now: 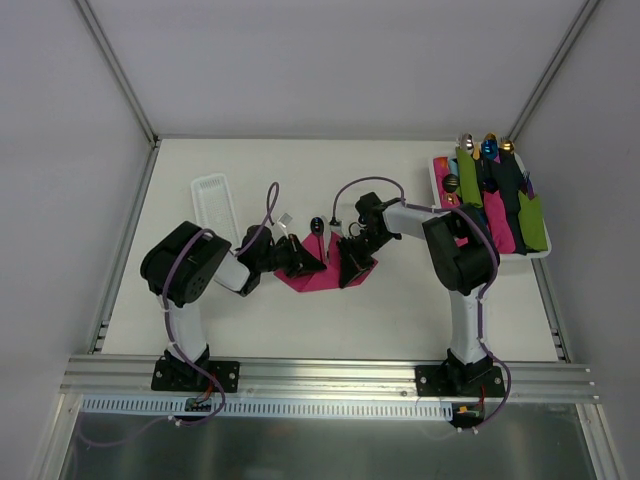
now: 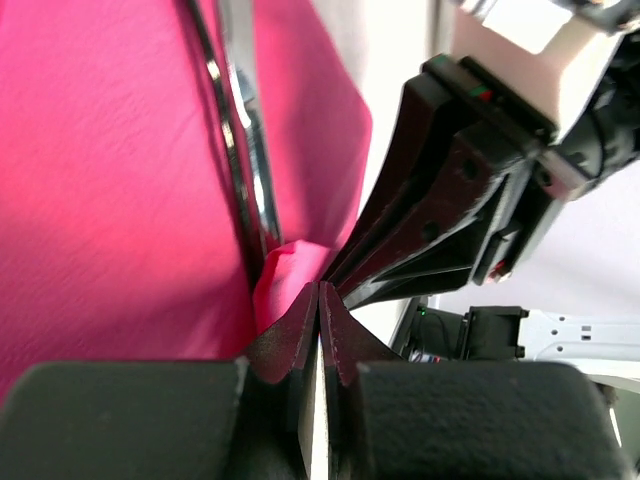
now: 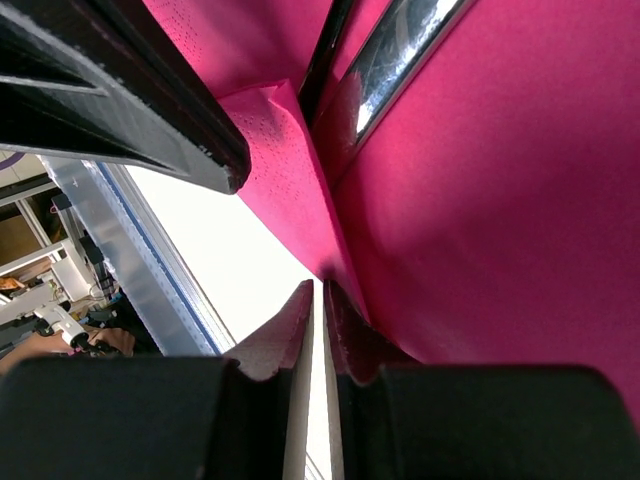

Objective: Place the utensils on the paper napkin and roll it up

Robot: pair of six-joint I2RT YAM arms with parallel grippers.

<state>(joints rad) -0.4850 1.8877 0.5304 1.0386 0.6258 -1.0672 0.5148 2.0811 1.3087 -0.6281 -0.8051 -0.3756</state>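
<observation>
The paper napkin [image 1: 322, 272] lies in the middle of the top view, between the two grippers. The utensils [image 2: 240, 150] lie on it, dark and shiny, running up the left wrist view. The right gripper [image 3: 320, 300], low in its own frame, is closed on the raised edge of the paper napkin. The left gripper [image 2: 318, 300] is closed too. A small pink fold touches its tips, but I cannot tell if paper is between them.

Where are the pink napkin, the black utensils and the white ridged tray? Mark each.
paper napkin [image 1: 322, 270]: top view, its exposed middle.
utensils [image 2: 245, 150]: left wrist view, shiny handle.
ridged tray [image 1: 212, 200]: top view, bare floor.
</observation>
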